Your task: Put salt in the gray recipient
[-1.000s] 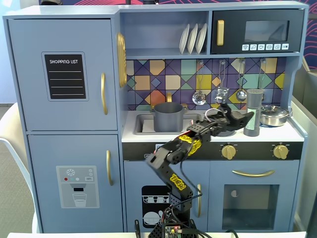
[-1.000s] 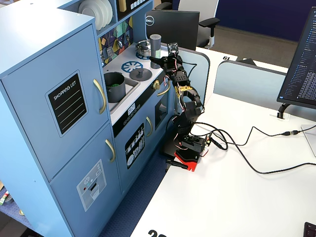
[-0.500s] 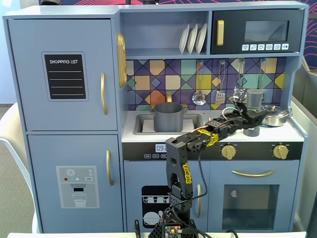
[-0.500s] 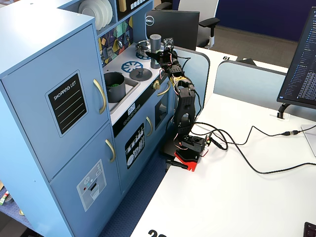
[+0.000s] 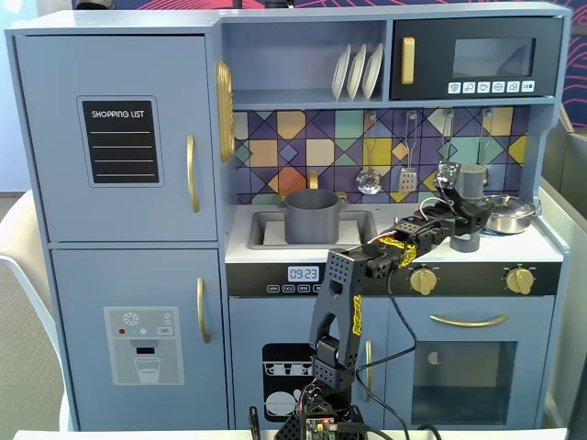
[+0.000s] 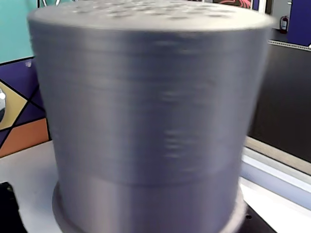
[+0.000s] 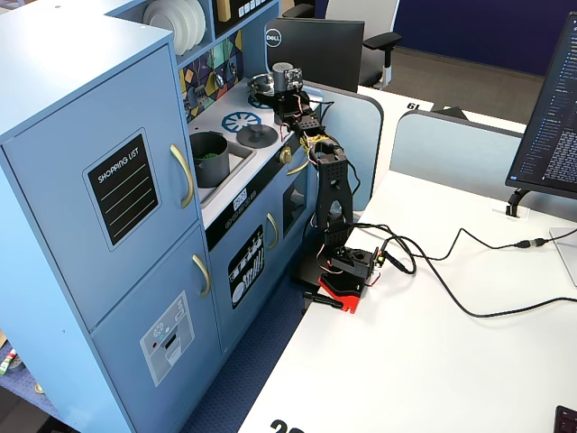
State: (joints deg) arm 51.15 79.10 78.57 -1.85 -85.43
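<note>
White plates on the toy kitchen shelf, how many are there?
3, standing on edge side by side on the upper shelf, left of the microwave: left plate, middle plate, right plate. More could be hidden behind them.

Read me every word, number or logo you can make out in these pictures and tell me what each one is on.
"SHOPPING LIST": on the black chalkboard on the upper fridge door, readable in both fixed views.
"09:23": on the clock display below the sink.
"DELL": logo on the back of the black monitor.
Too small to read: microwave buttons, ice dispenser panel, writing on the computer screen.
The salt shows no label here.
</note>
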